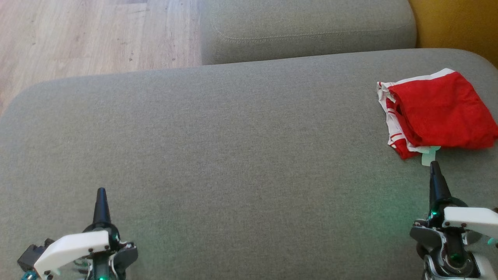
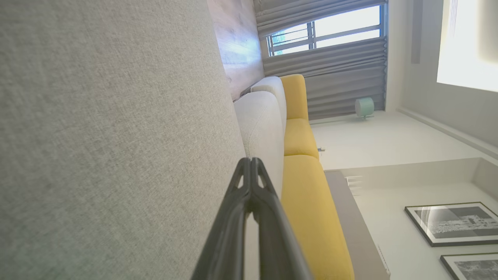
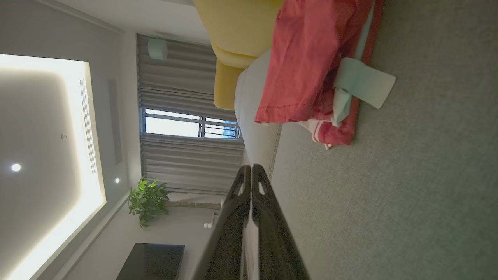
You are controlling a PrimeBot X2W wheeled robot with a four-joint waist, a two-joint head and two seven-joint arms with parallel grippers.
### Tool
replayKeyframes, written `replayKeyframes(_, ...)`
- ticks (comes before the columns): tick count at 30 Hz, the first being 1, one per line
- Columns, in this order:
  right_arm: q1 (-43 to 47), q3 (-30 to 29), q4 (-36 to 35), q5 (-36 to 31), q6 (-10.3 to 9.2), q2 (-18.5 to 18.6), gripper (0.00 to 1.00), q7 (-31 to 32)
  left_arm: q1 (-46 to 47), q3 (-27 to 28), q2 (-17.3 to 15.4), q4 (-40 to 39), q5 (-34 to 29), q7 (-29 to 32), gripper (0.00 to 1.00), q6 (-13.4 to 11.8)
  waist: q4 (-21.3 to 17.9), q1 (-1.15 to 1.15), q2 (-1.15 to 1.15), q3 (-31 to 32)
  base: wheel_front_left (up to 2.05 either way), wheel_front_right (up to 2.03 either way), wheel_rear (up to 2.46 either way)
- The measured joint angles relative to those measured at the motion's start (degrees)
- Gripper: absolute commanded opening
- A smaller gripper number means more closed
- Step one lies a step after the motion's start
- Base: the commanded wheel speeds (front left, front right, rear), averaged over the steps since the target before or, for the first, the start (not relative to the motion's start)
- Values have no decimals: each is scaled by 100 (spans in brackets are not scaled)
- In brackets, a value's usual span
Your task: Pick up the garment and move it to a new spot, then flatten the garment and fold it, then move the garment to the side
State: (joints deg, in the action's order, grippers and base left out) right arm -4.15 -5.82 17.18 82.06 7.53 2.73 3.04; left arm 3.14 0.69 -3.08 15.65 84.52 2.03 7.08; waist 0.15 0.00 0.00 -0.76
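Observation:
The garment (image 1: 439, 112) is a red piece with white trim, folded into a compact bundle at the far right of the grey cushion (image 1: 233, 155); a pale tag sticks out at its near edge. My right gripper (image 1: 434, 165) is shut and empty, its tip just short of that tag. The right wrist view shows the garment (image 3: 311, 66) ahead of the closed right gripper (image 3: 251, 168). My left gripper (image 1: 101, 191) is shut and empty at the lower left, far from the garment, over bare cushion; the left gripper (image 2: 251, 160) has its fingertips pressed together.
A second grey cushion (image 1: 307, 27) lies behind the first. Wooden floor (image 1: 89, 35) is at the upper left and a yellow seat (image 1: 459, 23) at the upper right. Bare cushion stretches between the two grippers.

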Motion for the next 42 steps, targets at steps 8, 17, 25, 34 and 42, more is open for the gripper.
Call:
replayKeyframes(8,1,-52,-37,481,0,0,0,119,1,116,0,0,416,143,0,0,-8,0,0,29,0,0,0)
replayKeyframes(17,1,-127,-86,994,0,0,0,280,1,178,0,1,882,254,0,1,-15,0,0,59,0,0,0)
replayKeyframes(25,1,-144,-97,1020,0,0,0,280,1,224,1,1,884,296,0,1,-15,0,0,59,0,0,0)
replayKeyframes(34,1,-148,-97,1018,0,0,0,287,1,252,3,1,884,302,0,1,-15,0,0,59,0,0,0)
replayKeyframes(42,1,-152,-97,1018,0,0,0,288,2,269,4,1,884,303,0,1,-15,0,0,59,0,0,0)
